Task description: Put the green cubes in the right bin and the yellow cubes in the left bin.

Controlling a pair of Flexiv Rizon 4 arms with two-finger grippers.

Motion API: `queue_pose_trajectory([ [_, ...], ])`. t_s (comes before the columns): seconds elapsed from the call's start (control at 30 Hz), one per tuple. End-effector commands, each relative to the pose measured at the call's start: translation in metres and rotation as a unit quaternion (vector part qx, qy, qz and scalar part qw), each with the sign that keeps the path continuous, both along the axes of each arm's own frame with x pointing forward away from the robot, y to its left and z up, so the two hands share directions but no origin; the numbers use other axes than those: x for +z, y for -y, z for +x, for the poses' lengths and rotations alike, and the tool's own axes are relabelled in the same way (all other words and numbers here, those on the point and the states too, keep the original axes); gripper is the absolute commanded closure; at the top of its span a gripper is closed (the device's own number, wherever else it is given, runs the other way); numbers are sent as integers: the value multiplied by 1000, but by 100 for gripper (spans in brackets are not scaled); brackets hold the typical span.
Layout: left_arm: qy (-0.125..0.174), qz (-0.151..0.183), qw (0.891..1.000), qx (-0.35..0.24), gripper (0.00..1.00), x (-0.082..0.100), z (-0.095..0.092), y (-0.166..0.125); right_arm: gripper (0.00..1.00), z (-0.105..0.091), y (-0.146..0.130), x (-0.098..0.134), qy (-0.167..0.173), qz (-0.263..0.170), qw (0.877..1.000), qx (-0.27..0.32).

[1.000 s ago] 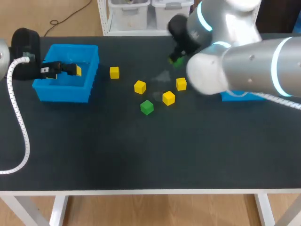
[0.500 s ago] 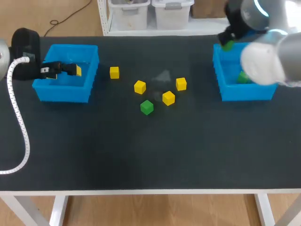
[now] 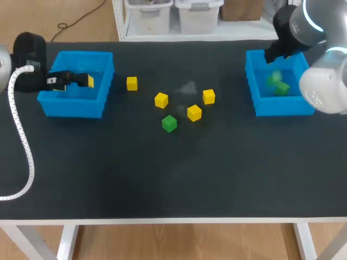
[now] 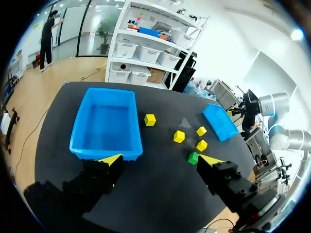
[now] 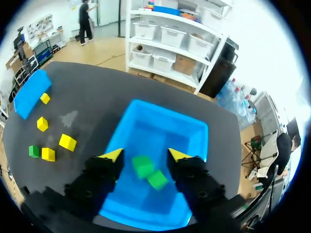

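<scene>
My right gripper [image 3: 272,56] hangs over the back of the right blue bin [image 3: 284,107]. In the right wrist view its fingers [image 5: 145,156] stand open, and a green cube [image 5: 142,166] sits loose in the gap below them, touching neither. A second green cube [image 5: 158,179] lies on the bin floor [image 5: 160,127]. Both show in the head view, one blurred [image 3: 272,78], one sharp [image 3: 282,88]. One green cube [image 3: 169,123] and several yellow cubes [image 3: 161,100] lie mid-table. My left gripper [image 3: 73,80] is open and empty over the left bin [image 3: 70,105].
A lone yellow cube [image 3: 132,83] sits just right of the left bin. Two more yellow cubes [image 3: 209,97] [image 3: 194,112] lie toward the right bin. The left arm's white cable [image 3: 21,141] loops over the table's left side.
My right arm swung from the table's middle to above the right bin with a green cube. Its fingers have spread and the cube has dropped free. The left arm has not moved.
</scene>
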State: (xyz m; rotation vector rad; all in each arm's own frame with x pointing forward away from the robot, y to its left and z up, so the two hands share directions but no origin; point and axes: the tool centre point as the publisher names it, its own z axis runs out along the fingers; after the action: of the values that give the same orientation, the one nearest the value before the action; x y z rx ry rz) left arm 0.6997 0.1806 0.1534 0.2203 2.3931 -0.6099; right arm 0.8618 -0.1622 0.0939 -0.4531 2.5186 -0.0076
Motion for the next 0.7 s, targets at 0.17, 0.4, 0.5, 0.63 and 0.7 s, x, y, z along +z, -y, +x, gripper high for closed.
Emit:
queue_pose_trajectory([
  [0.17,4,-7,1000,-5,0,-3,0,-3,0,-17,-54,30,33,-7,998,47],
  [0.4,4,-7,1000,-5,0,-3,0,-3,0,-47,-128,39,42,9,993,106],
  [0.5,4,-7,1000,-5,0,-3,0,-3,0,-65,-154,35,37,17,993,111],
  [0.63,4,-7,1000,-5,0,-3,0,-3,0,-91,-186,28,28,23,993,109],
  [0.7,4,-7,1000,-5,0,-3,0,-3,0,-104,-200,23,22,25,993,109],
])
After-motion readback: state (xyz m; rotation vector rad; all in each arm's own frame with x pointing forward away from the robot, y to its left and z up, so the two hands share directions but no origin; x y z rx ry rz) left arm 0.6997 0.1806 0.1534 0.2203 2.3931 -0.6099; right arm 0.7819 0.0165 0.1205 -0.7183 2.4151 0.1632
